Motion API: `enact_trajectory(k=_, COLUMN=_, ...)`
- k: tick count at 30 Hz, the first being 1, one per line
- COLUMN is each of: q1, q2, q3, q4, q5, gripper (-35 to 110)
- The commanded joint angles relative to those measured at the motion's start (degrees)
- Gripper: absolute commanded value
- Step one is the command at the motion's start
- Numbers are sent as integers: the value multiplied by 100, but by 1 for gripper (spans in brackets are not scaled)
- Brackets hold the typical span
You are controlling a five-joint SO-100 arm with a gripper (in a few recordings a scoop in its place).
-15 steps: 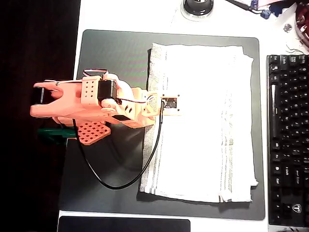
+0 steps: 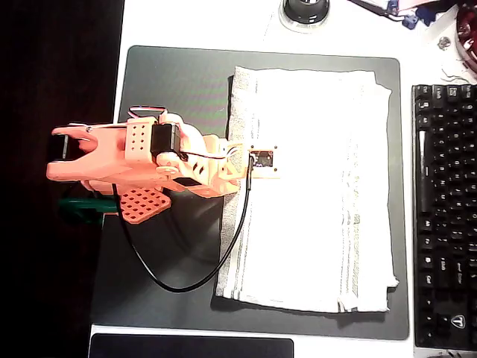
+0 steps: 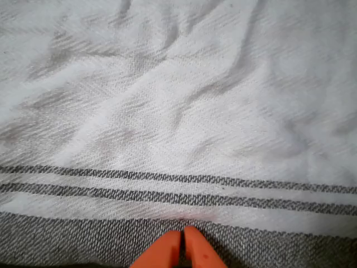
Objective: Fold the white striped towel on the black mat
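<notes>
Nothing has moved since half a second earlier; the orange arm (image 2: 141, 168) hangs over the left edge of the white striped towel (image 2: 313, 186), which lies spread flat on the right half of the black mat (image 2: 171, 82), its far edge near the keyboard (image 2: 445, 216); the gripper (image 3: 183, 237), fingertips pressed together and empty, appears poised at the grey hem, likely to pinch that edge for a fold.

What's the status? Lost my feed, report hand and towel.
Hand shut, empty, tips over the towel's striped left edge. Towel spread flat on the mat, not yet folded. Arm's black cable drapes across that edge.
</notes>
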Motion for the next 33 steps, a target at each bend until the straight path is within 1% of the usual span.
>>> enact_trajectory(k=1, q1=-9, q2=132, q3=123, q4=70, q5=-35, gripper=1)
enact_trajectory(k=28, q1=-185, q2=132, q3=123, q4=70, q5=-35, gripper=1)
enact_trajectory(k=33, q1=0, q2=132, q3=123, q4=70, q5=-35, gripper=1)
